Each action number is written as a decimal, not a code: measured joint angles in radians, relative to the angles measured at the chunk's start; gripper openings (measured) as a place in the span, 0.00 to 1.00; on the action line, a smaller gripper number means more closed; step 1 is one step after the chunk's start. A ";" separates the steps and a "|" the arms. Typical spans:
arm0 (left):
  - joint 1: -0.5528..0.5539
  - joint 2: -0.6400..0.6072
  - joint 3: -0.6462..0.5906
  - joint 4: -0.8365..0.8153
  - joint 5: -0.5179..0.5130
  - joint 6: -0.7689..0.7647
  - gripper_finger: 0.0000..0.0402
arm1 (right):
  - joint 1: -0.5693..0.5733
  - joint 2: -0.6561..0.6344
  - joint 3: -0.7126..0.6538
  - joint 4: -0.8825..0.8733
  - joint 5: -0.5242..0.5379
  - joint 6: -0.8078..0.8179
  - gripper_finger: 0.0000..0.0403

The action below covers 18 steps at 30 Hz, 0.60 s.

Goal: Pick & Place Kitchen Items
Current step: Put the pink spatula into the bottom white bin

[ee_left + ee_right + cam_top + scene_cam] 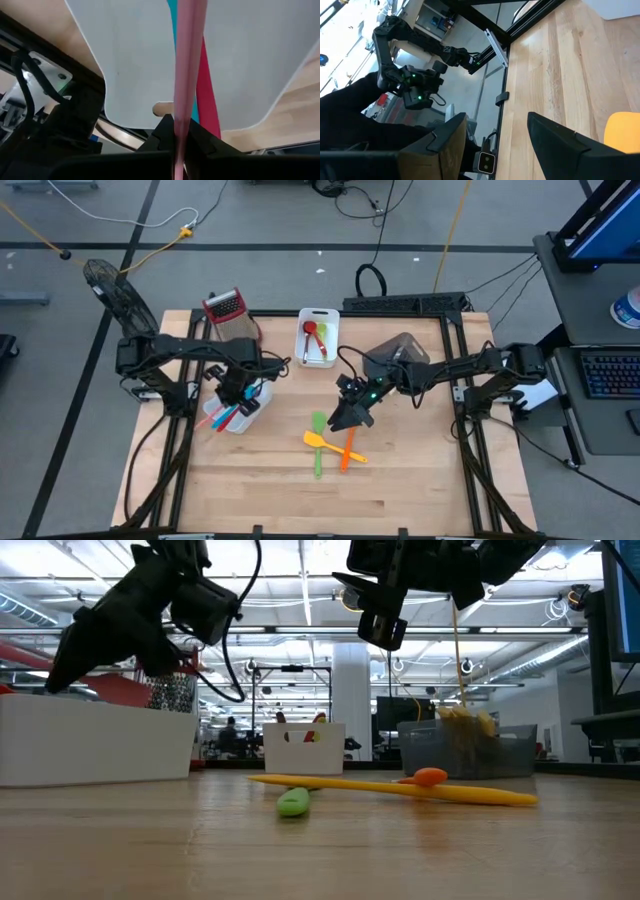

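Over the white rectangular bin (243, 416), left jaws clenched on thin pink plastic utensil (187, 75); could snag the rim and tip out. Beside it, right gripper (352, 416) released, empty.

The table (400, 490) is pale wood with a black frame. On it lie a yellow spatula (316, 440), a green utensil (319, 452) and an orange one (346, 452). A white bin (303, 340) holds a red spoon (310, 330) and a green piece (325, 332). Another white bin (125, 65) holds pink (186, 60), red (207, 95) and blue (172, 20) utensils. The grater (226, 308) is metal with a red handle. Both arms are black.
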 joint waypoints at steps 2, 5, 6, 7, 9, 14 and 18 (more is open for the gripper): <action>0.000 0.000 -0.011 0.011 0.000 0.007 0.02 | 0.000 0.000 0.000 0.000 0.000 0.000 0.51; 0.009 0.000 -0.019 0.060 0.007 0.036 0.02 | 0.000 0.000 0.000 0.000 0.000 0.000 0.51; 0.012 0.000 -0.022 0.069 0.008 0.040 0.02 | 0.000 0.000 0.000 0.000 0.000 0.000 0.51; 0.016 0.000 -0.022 0.072 0.006 0.045 0.02 | 0.000 0.000 0.000 0.000 0.000 0.000 0.51; 0.025 0.000 -0.022 0.087 0.005 0.053 0.02 | 0.000 0.000 0.000 0.000 0.000 0.000 0.51; 0.049 0.000 -0.022 0.111 -0.012 0.069 0.07 | 0.000 0.000 0.000 0.000 0.000 0.002 0.51; 0.061 0.000 -0.022 0.110 -0.013 0.083 0.15 | 0.000 0.000 0.000 0.000 0.000 0.002 0.51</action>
